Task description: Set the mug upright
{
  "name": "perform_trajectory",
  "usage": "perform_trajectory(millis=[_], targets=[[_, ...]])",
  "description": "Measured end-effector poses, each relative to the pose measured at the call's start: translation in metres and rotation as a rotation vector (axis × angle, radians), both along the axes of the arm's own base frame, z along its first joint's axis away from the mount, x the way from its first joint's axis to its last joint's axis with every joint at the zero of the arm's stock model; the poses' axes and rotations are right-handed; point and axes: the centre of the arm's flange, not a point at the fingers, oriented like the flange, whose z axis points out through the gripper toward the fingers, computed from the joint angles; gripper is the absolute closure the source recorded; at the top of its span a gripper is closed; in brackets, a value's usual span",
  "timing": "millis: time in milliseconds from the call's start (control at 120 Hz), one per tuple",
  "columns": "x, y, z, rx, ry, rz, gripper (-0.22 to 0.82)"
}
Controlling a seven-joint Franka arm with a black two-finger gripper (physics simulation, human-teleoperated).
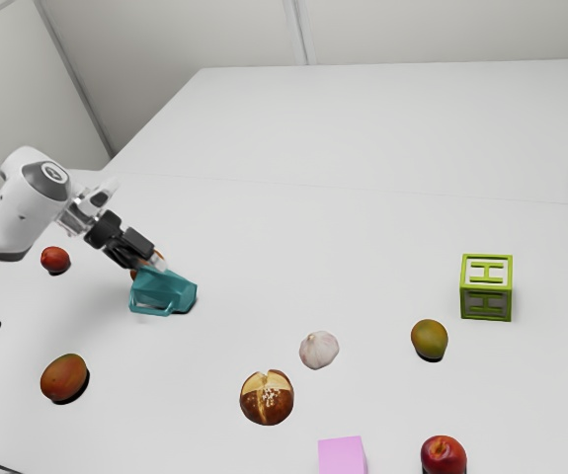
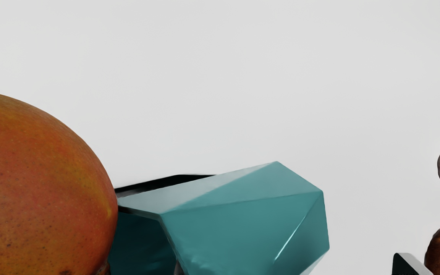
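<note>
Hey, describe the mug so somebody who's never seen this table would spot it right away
On the white table, follow the robot arm in from the exterior view's left to its black gripper. By the fingertips, the mug lies on its side. It's teal, angular and faceted, with a handle, while the orange-red fruit beside it is smooth and rounded.

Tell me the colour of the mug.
The mug is teal, which shows best in the wrist view.
</note>
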Motion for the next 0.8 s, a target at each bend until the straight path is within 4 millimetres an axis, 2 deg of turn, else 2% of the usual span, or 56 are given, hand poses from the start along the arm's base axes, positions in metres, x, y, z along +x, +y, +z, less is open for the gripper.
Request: perform_trajectory(millis=[150, 358, 617, 800], targets=[[0.000, -0.004, 0.005, -0.019, -0.004, -0.013, 0.37], [0.002, -0.010, 0.015, -0.027, -0.012, -0.038, 0.64], [0.004, -0.019, 0.023, -0.022, -0.022, -0.064, 0.75], [0.009, -0.039, 0.040, 0.001, -0.044, -0.102, 0.77]])
